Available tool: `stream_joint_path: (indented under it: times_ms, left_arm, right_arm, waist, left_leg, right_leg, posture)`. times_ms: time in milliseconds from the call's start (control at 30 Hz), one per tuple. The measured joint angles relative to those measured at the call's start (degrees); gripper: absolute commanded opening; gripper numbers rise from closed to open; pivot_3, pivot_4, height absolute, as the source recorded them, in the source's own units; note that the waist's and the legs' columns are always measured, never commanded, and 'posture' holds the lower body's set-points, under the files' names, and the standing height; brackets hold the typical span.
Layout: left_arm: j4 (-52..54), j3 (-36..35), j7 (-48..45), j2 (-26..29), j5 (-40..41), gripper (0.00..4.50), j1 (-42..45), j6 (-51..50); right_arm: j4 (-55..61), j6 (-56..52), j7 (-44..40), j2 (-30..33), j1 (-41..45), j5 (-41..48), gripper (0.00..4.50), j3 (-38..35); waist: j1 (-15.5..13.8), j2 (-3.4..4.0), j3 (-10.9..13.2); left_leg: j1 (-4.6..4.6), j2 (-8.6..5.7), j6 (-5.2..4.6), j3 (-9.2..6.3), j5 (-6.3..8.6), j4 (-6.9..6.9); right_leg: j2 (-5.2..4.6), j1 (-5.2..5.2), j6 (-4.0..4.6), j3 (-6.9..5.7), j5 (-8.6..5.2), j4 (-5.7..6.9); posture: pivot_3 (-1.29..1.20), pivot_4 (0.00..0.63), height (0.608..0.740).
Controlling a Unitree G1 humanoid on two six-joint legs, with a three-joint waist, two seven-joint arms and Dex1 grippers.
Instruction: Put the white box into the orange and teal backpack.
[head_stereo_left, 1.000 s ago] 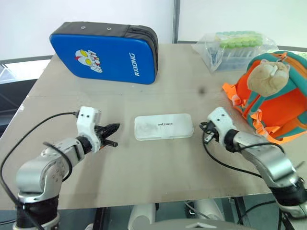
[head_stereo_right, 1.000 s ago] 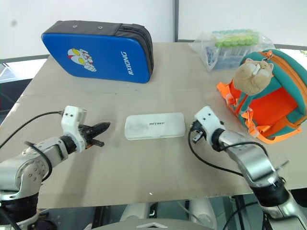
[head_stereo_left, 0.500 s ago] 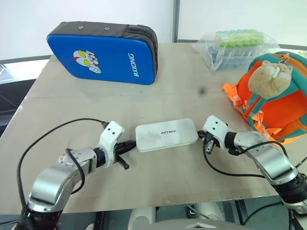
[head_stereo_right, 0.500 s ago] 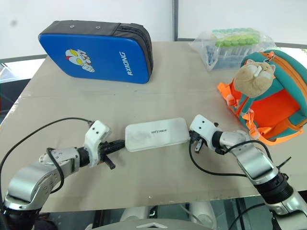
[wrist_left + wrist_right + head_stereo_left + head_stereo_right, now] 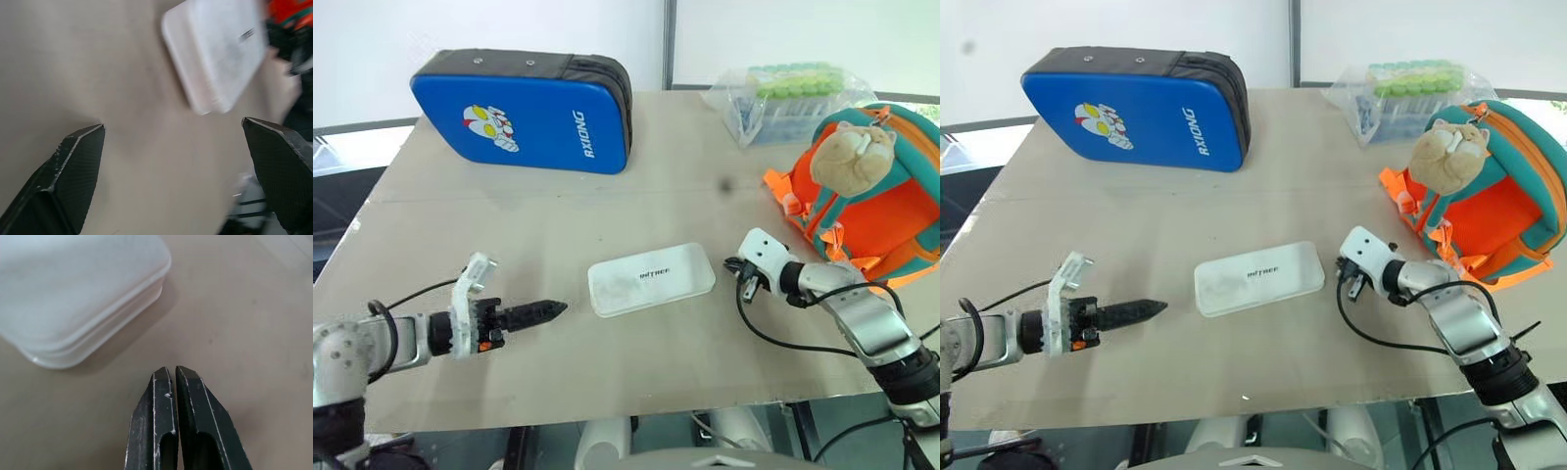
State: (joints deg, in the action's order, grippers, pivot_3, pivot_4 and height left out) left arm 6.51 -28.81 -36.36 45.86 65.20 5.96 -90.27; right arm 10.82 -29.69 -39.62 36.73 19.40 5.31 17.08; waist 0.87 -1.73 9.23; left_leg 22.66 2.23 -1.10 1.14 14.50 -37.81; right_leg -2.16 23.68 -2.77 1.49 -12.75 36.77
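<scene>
The white box [image 5: 651, 279] is now being seen lying skewed on the table [image 5: 636, 186], its right end swung away from the robot, where a second ago it was lying square. The left gripper [image 5: 543, 311] has been drawn back from the box's left end and its fingers [image 5: 73, 166] are now standing wide apart, nothing being held between them. The right gripper [image 5: 175, 382] is being kept pressed shut, empty, just beside the box's right end and not touching it. The box is therefore judged to have been nudged rather than picked up, and a proper grasp is still being awaited.

The backpack [image 5: 881, 196] is lying at the table's right edge, well apart from the box, its orange inside turned up with a plush toy [image 5: 852, 152] on its upper rim. Open tabletop is being left between box and backpack. A blue case [image 5: 524, 108] and a bag of tubes [image 5: 793, 98] are sitting along the far edge, clear of that path.
</scene>
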Motion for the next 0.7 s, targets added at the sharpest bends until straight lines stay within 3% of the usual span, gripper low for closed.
stream_joint_path:
  times_ms: [300,500,567,633,700]
  left_arm:
    - [-2.8,3.1,19.7,-13.3,11.5,4.34,7.5,-1.5]
    - [-3.9,2.1,26.2,-19.3,14.0,4.34,8.9,-1.5]
    - [-3.9,1.4,28.5,-20.5,16.0,3.95,8.3,-0.7]
    - [-4.0,1.2,31.5,-21.6,18.4,3.27,6.7,1.1]
    - [-4.1,2.1,33.9,-21.9,21.2,2.25,4.9,2.3]
  right_arm:
    - [-3.7,2.4,-4.2,-4.9,4.4,-1.6,0.0,3.4]
    - [-5.2,3.6,-5.9,-8.3,5.9,-3.0,0.0,5.7]
    - [-5.3,3.4,-5.5,-9.4,5.5,-3.3,0.0,4.8]
    - [-4.9,3.3,-4.2,-10.2,4.3,-3.0,0.0,2.6]
    - [-3.5,2.3,-3.3,-10.4,2.2,-1.7,0.0,0.7]
  waist:
    - [-0.1,-0.13,0.0]
    - [-0.3,-0.13,0.0]
    - [-0.2,-0.12,0.0]
    - [-0.3,-0.13,0.0]
    - [-0.4,-0.13,0.0]
  left_leg:
    - [0.06,-0.11,0.03,-0.17,0.0,0.0]
    - [0.03,-0.15,0.03,-0.18,0.0,-0.23]
    - [0.04,-0.15,0.03,-0.15,0.0,-0.29]
    - [0.05,-0.14,0.03,-0.16,0.0,-0.29]
    - [0.12,-0.13,0.03,-0.17,0.0,-0.29]
  right_leg:
    - [-0.23,0.0,0.1,0.07,0.11,-0.02]
    - [-0.23,-0.09,0.13,0.05,0.1,0.03]
    - [-0.26,-0.1,0.13,0.07,0.11,0.05]
    - [-0.3,-0.1,0.13,0.06,0.11,0.06]
    - [-0.37,-0.06,0.14,0.04,0.1,0.05]
  posture:
    - [0.0,0.15,0.74]
    - [0.0,0.15,0.74]
    - [0.0,0.15,0.74]
    - [0.0,0.15,0.74]
    - [0.0,0.15,0.74]
